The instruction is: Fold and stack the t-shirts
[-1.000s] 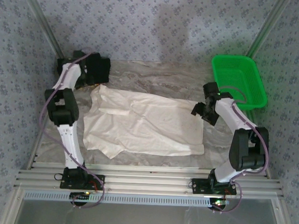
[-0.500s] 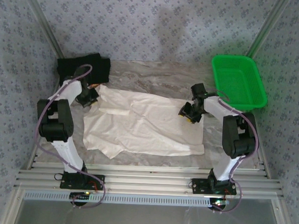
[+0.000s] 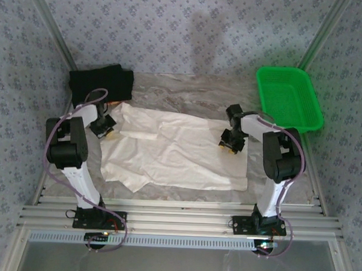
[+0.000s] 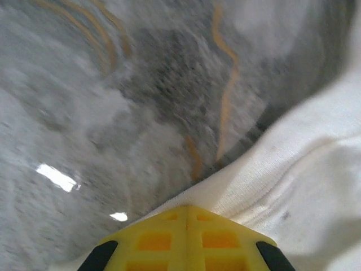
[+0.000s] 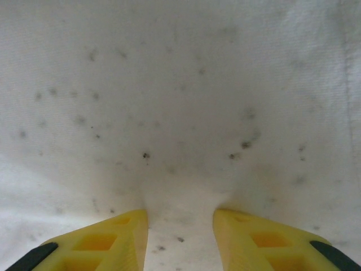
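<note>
The cream-white t-shirt [image 3: 174,150] lies spread out and wrinkled across the middle of the table. The black t-shirt [image 3: 102,83] sits bunched at the back left corner. My left gripper [image 3: 103,127] is down at the white shirt's left edge; in the left wrist view its yellow fingers [image 4: 188,208] are shut together with the hem [image 4: 271,169] caught at their tips. My right gripper [image 3: 232,144] presses on the shirt's right part. In the right wrist view its fingers [image 5: 180,217] stand a little apart, over speckled white cloth [image 5: 180,113], with nothing gripped between them.
A green mesh basket [image 3: 289,98] stands at the back right, just beyond the right arm. The grey marbled tabletop [image 3: 189,91] shows behind the shirt and along its left side [image 4: 113,113]. Patterned walls close in the back and sides.
The left gripper came forward from the black shirt to the white shirt's left edge and shut. The right gripper moved left onto the shirt and narrowed to part open.
</note>
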Controlling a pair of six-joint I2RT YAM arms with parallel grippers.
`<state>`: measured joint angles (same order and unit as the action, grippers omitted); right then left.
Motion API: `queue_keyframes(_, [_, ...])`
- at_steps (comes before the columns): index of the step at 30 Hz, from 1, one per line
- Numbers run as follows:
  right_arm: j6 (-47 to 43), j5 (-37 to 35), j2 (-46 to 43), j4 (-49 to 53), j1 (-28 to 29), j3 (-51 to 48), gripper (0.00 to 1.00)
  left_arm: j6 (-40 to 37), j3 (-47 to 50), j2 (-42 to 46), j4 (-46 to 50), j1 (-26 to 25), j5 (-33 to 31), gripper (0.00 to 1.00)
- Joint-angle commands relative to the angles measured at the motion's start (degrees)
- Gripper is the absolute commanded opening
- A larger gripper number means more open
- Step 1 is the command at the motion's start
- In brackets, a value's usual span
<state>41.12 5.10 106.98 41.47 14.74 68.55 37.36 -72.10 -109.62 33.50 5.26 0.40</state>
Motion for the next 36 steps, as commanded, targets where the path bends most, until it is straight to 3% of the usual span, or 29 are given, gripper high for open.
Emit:
queue_keyframes(1, [0.64, -7.84, 4.06, 6.95, 0.39, 1.12, 0.42, -1.36, 1.67, -2.32, 1.60, 1.91, -4.47, 0.05])
queue_keyframes(9, [1.59, -9.25, 4.99, 7.76, -0.32, 1.97, 0.44, -3.16, 1.28, -1.55, 2.91, 4.57, -5.45, 0.05])
queue_keyframes(15, [-0.09, -8.65, 2.76, 5.78, -0.94, 2.46, 0.50, -3.09, 0.91, 1.88, 0.37, 4.74, 0.56, 0.10])
queue_keyframes(19, [-2.34, -5.49, -1.68, 2.59, -1.46, 3.04, 0.59, -2.43, -0.45, 8.08, 1.65, 4.36, 4.52, 0.19])
queue_keyframes(26, [-8.87, 1.78, -12.25, 6.99, -1.55, 3.62, 0.74, -0.21, 1.90, 22.41, 10.38, 2.86, 9.03, 0.51])
queue_keyframes(36, [-11.14, 14.13, -29.31, 19.65, -3.38, -10.60, 0.80, 6.56, 16.75, 39.51, 24.97, -4.65, 12.42, 0.59])
